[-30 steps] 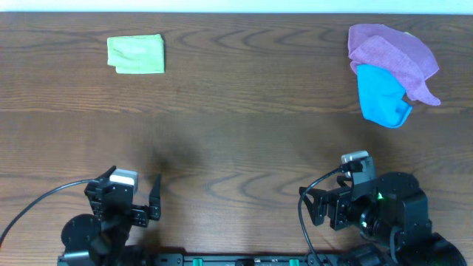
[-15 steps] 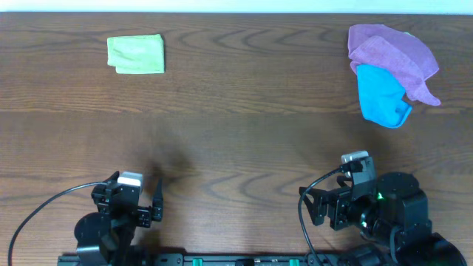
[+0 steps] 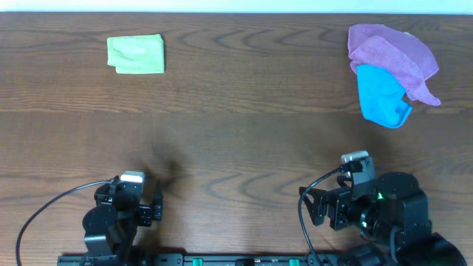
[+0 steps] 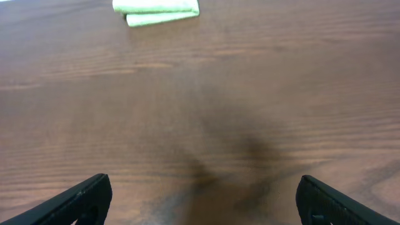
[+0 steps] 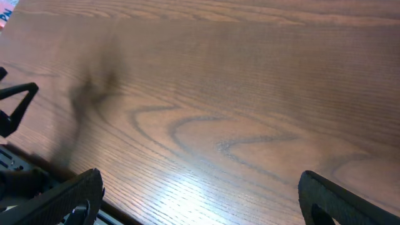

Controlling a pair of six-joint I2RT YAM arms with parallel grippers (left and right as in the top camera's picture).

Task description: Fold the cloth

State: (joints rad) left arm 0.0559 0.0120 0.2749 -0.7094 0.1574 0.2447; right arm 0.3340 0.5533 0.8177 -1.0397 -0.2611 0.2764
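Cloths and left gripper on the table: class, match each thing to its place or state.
Things:
1 green cloth
2 purple cloth
3 blue cloth
4 left gripper

Places or states:
a open and empty, at the near edge
b far right, partly under another cloth
c far left, lying alone
d far right, lying partly over another cloth

Pairs: 1-c, 2-d, 3-b, 4-a

The cloth [image 4: 156, 7] was cut off by the left wrist view's top edge. The far part of the blue cloth [image 3: 380, 96] lay hidden under the purple cloth [image 3: 392, 52].
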